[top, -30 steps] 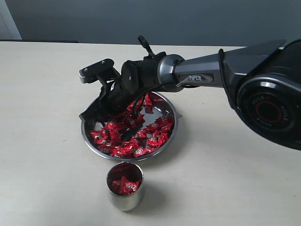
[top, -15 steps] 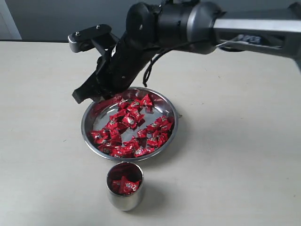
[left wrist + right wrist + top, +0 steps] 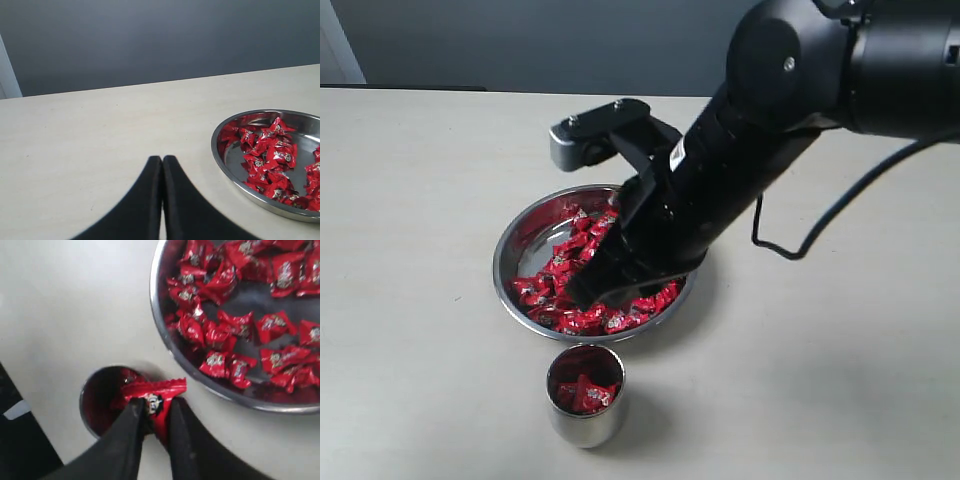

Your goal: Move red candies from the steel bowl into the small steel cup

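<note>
In the closed fingers of the right gripper, one red candy is pinched, apparently above the rim of the small steel cup; many more lie in the steel bowl beside it. The carry looks nearly done: next, centre over the cup and release.

R gripper pinches red candy; L gripper seems closed.
</note>
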`<act>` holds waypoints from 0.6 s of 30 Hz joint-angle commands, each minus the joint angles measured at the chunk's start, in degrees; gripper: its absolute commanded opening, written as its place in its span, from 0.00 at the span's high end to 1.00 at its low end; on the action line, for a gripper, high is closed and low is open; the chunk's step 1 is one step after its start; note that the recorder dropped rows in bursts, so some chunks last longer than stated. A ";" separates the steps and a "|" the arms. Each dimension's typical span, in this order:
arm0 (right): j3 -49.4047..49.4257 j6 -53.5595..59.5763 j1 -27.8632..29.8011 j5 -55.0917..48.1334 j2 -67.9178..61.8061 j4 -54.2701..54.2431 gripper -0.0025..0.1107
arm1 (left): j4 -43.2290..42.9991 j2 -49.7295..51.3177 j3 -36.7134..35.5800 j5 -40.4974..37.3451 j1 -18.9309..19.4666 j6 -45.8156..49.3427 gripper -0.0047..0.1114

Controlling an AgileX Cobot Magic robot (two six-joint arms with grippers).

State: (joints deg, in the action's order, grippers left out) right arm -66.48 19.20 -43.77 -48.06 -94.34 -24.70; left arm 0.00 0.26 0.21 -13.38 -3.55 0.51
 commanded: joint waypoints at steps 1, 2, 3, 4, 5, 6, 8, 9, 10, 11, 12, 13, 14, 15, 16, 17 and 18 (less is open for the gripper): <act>4.10 4.76 0.32 1.37 1.37 -4.82 0.98 | 0.31 -0.26 -0.21 0.14 -0.04 0.01 0.96; 4.63 6.47 0.32 1.49 1.37 -6.55 0.98 | 0.31 -0.26 -0.21 0.14 -0.04 0.01 0.96; 4.91 8.36 0.32 1.49 1.22 -8.17 0.98 | 0.31 -0.26 -0.21 0.14 -0.04 0.01 0.96; 5.21 10.30 0.32 1.73 1.13 -10.67 0.98 | 0.31 -0.26 -0.21 0.14 -0.04 0.01 0.96; 5.32 12.01 0.32 1.72 0.72 -12.09 0.98 | 0.31 -0.26 -0.21 0.14 -0.04 0.01 0.96; 5.61 13.09 0.32 1.72 0.39 -13.57 0.98 | 0.31 -0.26 -0.21 0.14 -0.04 0.01 0.96; 5.77 14.58 0.32 1.75 -0.61 -14.70 0.98 | 0.31 -0.26 -0.21 0.14 -0.04 0.01 0.96; 5.77 14.58 0.32 1.58 -1.29 -14.70 0.98 | 0.31 -0.26 -0.21 0.14 -0.04 0.01 0.96; 5.77 14.67 0.32 1.48 -1.97 -14.70 0.98 | 0.31 -0.26 -0.21 0.14 -0.04 0.01 0.96; 5.77 15.38 0.32 0.98 -2.63 -14.70 0.98 | 0.31 -0.26 -0.21 0.14 -0.04 0.01 0.96; 5.77 15.97 0.32 0.53 -3.06 -14.70 0.98 | 0.31 -0.26 -0.21 0.14 -0.04 0.01 0.96; 5.77 16.79 0.32 -0.09 -3.67 -15.14 0.98 | 0.31 -0.26 -0.21 0.14 -0.04 0.01 0.96; 5.77 17.82 0.32 -0.71 -4.17 -15.84 0.95 | 0.31 -0.26 -0.21 0.14 -0.04 0.01 0.96; 5.77 18.74 0.32 -0.90 -4.72 -16.65 0.92 | 0.31 -0.26 -0.21 0.14 -0.04 0.01 0.96; 5.77 19.71 0.32 -1.27 -4.98 -17.47 0.87 | 0.31 -0.26 -0.21 0.14 -0.04 0.01 0.96; 5.77 20.46 0.32 -1.27 -5.11 -18.22 0.82 | 0.31 -0.26 -0.21 0.14 -0.04 0.01 0.96; 5.77 20.62 0.32 -1.27 -5.16 -18.90 0.77 | 0.31 -0.26 -0.21 0.14 -0.04 0.01 0.96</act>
State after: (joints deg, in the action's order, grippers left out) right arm -60.99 37.58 -43.77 -48.60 -99.24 -41.47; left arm 0.00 0.26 0.21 -13.38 -3.55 0.51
